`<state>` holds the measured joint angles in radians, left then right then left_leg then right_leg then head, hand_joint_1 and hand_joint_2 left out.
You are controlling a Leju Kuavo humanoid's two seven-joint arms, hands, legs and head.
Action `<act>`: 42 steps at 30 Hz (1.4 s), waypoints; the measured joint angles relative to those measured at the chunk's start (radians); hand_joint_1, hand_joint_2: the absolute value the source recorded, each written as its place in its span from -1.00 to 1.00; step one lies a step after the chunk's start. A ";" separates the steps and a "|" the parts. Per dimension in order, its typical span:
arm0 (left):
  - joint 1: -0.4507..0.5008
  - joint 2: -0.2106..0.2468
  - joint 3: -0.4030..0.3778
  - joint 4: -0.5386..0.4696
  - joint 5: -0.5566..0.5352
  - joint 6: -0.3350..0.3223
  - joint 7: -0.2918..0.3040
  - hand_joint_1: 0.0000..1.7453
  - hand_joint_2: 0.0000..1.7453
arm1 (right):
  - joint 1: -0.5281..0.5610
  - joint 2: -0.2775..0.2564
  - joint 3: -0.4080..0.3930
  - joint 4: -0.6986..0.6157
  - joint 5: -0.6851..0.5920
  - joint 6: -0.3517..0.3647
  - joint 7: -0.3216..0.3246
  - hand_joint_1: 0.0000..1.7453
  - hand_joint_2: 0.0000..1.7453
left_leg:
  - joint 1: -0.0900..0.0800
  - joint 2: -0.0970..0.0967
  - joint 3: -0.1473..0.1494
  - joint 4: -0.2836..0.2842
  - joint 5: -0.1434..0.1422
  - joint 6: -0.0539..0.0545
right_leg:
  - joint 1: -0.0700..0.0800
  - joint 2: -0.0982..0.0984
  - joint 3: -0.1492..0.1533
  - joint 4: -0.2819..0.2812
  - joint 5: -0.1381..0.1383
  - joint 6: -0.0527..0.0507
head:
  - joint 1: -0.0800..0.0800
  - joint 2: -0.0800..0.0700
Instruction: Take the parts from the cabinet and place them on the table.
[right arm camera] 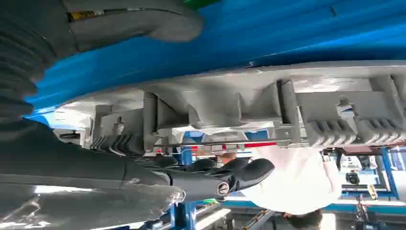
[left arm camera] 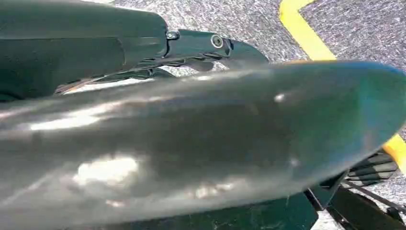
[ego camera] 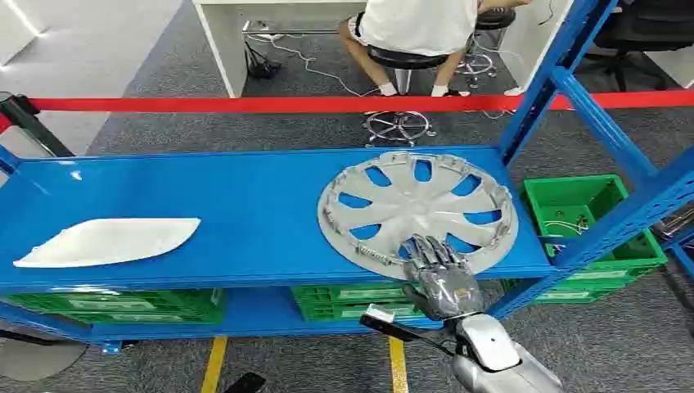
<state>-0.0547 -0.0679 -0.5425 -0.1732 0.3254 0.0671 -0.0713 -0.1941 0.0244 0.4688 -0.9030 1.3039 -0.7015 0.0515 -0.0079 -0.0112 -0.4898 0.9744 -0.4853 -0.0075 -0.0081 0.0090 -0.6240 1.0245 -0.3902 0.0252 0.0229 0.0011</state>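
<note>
A silver hubcap point(ego camera: 417, 205) lies flat on the right part of the blue cabinet shelf point(ego camera: 245, 188), its near rim at the shelf's front edge. My right hand point(ego camera: 438, 274) reaches in from below, fingers stretched over that near rim. In the right wrist view the hubcap's ribbed rim point(right arm camera: 268, 105) passes between the grey thumb point(right arm camera: 143, 21) and the dark fingers point(right arm camera: 230, 175), with a gap on the finger side. A white curved part point(ego camera: 110, 240) lies on the shelf at the far left. My left hand point(left arm camera: 191, 48) hangs over the floor, fingers straight, holding nothing.
Blue uprights point(ego camera: 540, 90) stand at the shelf's right end. Green bins sit on the lower shelf point(ego camera: 123, 301) and at the right point(ego camera: 573, 205). A red barrier tape point(ego camera: 245, 104) runs behind the cabinet. A person sits on a stool point(ego camera: 417, 24) beyond it.
</note>
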 joint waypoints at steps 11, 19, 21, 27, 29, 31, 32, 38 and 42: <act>-0.001 0.005 0.000 0.000 0.000 -0.008 0.002 -1.00 -1.00 | -0.047 -0.012 -0.007 0.031 0.000 0.088 0.037 1.00 1.00 | 0.000 0.001 0.004 0.000 0.000 0.000 | 0.000 0.002 0.004 0.000 0.000 0.000 | 0.000 0.000; -0.001 0.007 -0.001 0.000 0.000 -0.015 0.002 -1.00 -1.00 | -0.071 -0.019 -0.007 0.037 -0.032 0.143 0.029 1.00 1.00 | 0.000 0.001 0.009 0.000 0.000 0.000 | 0.000 0.002 0.009 -0.002 0.000 0.000 | 0.000 0.000; -0.001 0.009 -0.001 0.000 0.000 -0.018 0.002 -1.00 -1.00 | -0.077 -0.020 -0.007 0.037 -0.040 0.161 0.030 1.00 1.00 | 0.000 0.001 0.009 0.000 0.000 0.000 | 0.000 0.002 0.010 -0.002 0.001 0.001 | 0.000 0.000; -0.002 0.010 -0.002 0.000 0.000 -0.021 0.002 -1.00 -1.00 | -0.090 -0.029 -0.005 0.040 -0.099 0.177 -0.020 1.00 1.00 | 0.000 0.001 0.012 0.000 0.002 -0.001 | 0.001 0.002 0.013 -0.004 0.004 -0.001 | 0.000 0.000; -0.002 0.011 -0.004 0.000 0.000 -0.021 0.002 -1.00 -1.00 | -0.085 -0.032 -0.007 0.040 -0.142 0.131 -0.069 1.00 1.00 | 0.000 0.000 0.012 0.000 0.002 -0.001 | 0.000 0.002 0.013 -0.004 0.004 -0.001 | 0.000 0.000; -0.002 0.011 -0.008 0.000 0.000 -0.021 0.001 -1.00 -1.00 | -0.079 -0.035 -0.007 0.037 -0.172 0.105 -0.101 1.00 1.00 | 0.000 0.000 0.012 0.000 0.003 -0.001 | 0.000 0.001 0.013 -0.004 0.005 0.000 | 0.000 0.000; -0.002 0.011 -0.010 0.000 0.000 -0.021 0.001 -1.00 -1.00 | -0.077 -0.036 -0.007 0.037 -0.175 0.101 -0.106 1.00 1.00 | 0.000 0.000 0.012 0.000 0.003 -0.001 | 0.000 0.002 0.013 -0.004 0.005 0.000 | 0.000 0.000; -0.002 0.012 -0.017 0.000 0.000 -0.021 0.000 -1.00 -1.00 | -0.069 -0.040 -0.007 0.032 -0.179 0.095 -0.112 1.00 1.00 | 0.001 0.000 0.011 0.000 0.001 -0.001 | 0.002 0.002 0.012 -0.004 0.003 -0.001 | 0.000 0.000; -0.002 0.012 -0.018 0.000 0.000 -0.020 -0.003 -1.00 -1.00 | -0.051 -0.044 -0.016 0.011 -0.243 0.023 -0.189 1.00 1.00 | 0.001 0.000 0.010 0.000 0.001 -0.001 | 0.002 0.001 0.012 -0.004 0.002 0.001 | 0.000 0.000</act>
<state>-0.0568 -0.0557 -0.5604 -0.1732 0.3250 0.0469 -0.0744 -0.2449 -0.0194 0.4525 -0.8917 1.0607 -0.6781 -0.1371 -0.0069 -0.0114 -0.4802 0.9744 -0.4842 -0.0088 -0.0064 0.0099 -0.6124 1.0208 -0.3883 0.0258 0.0233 0.0008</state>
